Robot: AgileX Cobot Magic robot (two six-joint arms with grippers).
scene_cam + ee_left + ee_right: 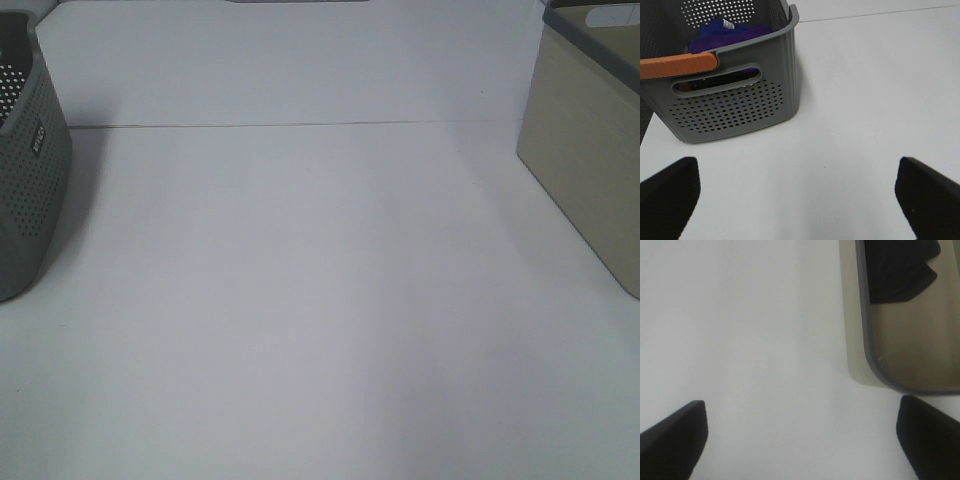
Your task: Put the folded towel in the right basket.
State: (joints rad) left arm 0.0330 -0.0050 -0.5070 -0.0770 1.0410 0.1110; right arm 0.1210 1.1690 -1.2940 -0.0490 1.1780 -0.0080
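A folded blue-purple towel (pixel 730 32) lies inside the grey perforated basket (pixel 735 107), which has an orange handle (pixel 677 65). In the high view this basket (pixel 25 170) stands at the table's left edge; the towel is hidden there. The right basket (pixel 585 150) is beige with a grey rim, at the table's right edge. It also shows in the right wrist view (pixel 860 340), with a dark cloth (pixel 900 270) inside. My left gripper (pixel 797 200) is open and empty, a short way before the grey basket. My right gripper (pixel 800 440) is open and empty beside the beige basket. Neither gripper shows in the high view.
The white table (pixel 320 300) spans between the two baskets, with a thin seam line (pixel 300 126) across its back. The white tabletop goes on beyond the seam.
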